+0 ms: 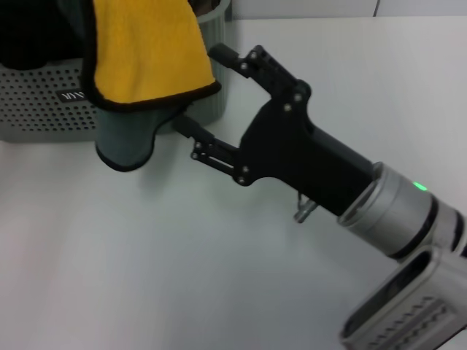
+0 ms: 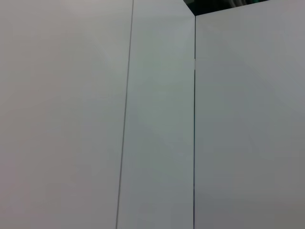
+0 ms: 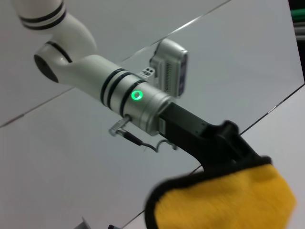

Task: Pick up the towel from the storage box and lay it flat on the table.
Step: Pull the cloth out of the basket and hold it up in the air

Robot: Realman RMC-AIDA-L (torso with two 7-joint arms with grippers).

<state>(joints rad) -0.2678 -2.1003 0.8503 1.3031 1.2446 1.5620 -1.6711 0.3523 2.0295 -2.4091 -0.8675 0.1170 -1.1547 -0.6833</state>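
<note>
The plush yellow-and-teal towel (image 1: 146, 65) with black edging hangs above the perforated grey-green plastic storage box (image 1: 44, 106), lifted but not yet laid on the white bench (image 1: 146, 255). Just beside it, the right gripper (image 1: 201, 91) stands wide open, empty.

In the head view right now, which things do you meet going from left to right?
storage box → towel, hanging in the air → open claw of the arm entering from the right, above the white table.
</note>
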